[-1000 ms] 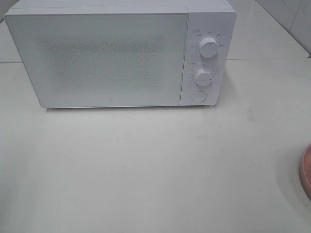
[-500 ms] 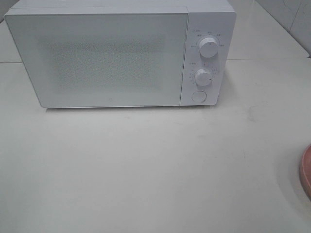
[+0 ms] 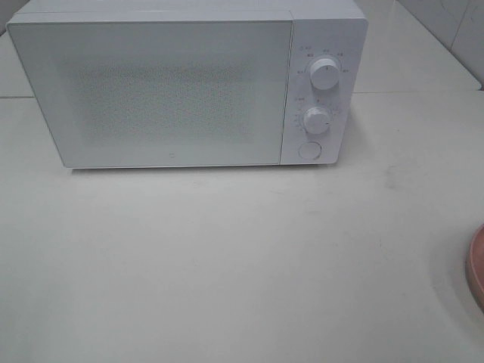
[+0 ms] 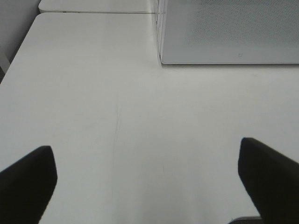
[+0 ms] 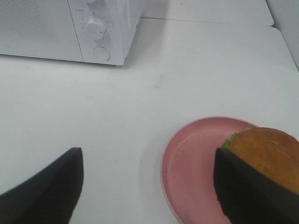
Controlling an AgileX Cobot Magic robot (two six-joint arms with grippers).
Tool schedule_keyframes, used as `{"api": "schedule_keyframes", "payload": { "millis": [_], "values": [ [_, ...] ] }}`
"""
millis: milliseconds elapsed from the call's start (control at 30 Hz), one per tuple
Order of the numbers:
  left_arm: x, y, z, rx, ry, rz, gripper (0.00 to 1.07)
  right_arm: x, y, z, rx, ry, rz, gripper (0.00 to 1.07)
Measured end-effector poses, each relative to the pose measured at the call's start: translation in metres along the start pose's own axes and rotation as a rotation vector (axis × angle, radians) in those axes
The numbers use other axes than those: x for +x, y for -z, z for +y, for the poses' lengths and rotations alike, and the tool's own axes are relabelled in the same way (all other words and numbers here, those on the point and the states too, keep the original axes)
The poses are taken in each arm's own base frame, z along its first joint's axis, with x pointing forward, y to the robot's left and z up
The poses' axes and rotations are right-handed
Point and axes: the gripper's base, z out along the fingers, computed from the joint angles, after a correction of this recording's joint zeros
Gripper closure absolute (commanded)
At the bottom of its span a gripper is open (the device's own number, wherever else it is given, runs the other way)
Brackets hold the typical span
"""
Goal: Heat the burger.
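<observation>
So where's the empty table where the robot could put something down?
The widest bare patch is the white table in front of the microwave, stretching left of the pink plate. It's crowded only at the right edge, where the burger sits on that plate.

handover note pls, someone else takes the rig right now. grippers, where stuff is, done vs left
Left gripper: open, empty, over bare table in front of the microwave.
Right gripper: open, empty, above the pink plate.
Burger: on the plate, at the table's right edge; only the plate's rim shows in the high view.
Microwave door: shut. Two knobs and a round button on its right panel.
Done: nothing visible yet; burger not grasped.
Left: open the door, put the burger inside, shut the door, set the knobs.
</observation>
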Motion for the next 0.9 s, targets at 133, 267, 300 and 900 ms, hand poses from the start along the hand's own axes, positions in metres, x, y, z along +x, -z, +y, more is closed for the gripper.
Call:
{"api": "schedule_keyframes", "payload": {
  "millis": [133, 267, 300, 900],
  "values": [
    [0.0, -0.0001, -0.0006, -0.061, 0.032, -0.003, 0.09, 0.0, 0.0, 0.0, 0.0, 0.0, 0.0, 0.32],
    [-0.0001, -0.0002, -0.0008, -0.078, 0.039, -0.003, 0.09, 0.0, 0.0, 0.0, 0.0, 0.0, 0.0, 0.32],
    [-0.0001, -0.0002, -0.0008, -0.08, 0.04, -0.004, 0.09, 0.0, 0.0, 0.0, 0.0, 0.0, 0.0, 0.32],
    [-0.0001, -0.0002, -0.0008, -0.08, 0.038, -0.003, 0.09, 0.0, 0.0, 0.0, 0.0, 0.0, 0.0, 0.32]
  ]
}}
